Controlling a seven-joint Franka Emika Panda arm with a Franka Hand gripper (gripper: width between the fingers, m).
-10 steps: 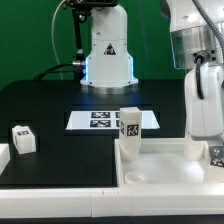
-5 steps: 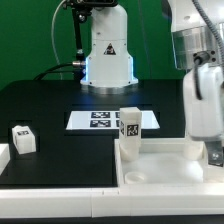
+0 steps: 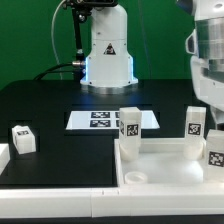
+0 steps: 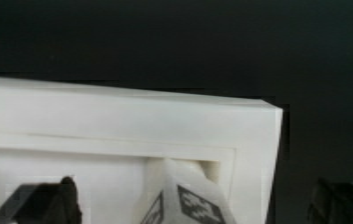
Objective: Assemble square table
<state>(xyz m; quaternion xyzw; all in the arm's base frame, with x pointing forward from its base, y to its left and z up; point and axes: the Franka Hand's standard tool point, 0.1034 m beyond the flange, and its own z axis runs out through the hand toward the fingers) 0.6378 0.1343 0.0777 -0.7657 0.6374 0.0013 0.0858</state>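
Observation:
The white square slab lies at the front right of the exterior view, with a round hole at its near left corner. Three tagged white legs stand upright on it: one at the far left, one at the far right, one at the right edge. A loose tagged leg lies on the table at the left. My gripper hangs above the leg at the right edge. In the wrist view the gripper is open, its dark fingers wide apart, with a leg and the slab below.
The marker board lies flat behind the slab, in front of the robot base. A plain white block sits at the exterior view's left edge. The table is black.
My gripper has opened wider over the slab's far right corner. The two legs on the right, hidden behind it before, now show.

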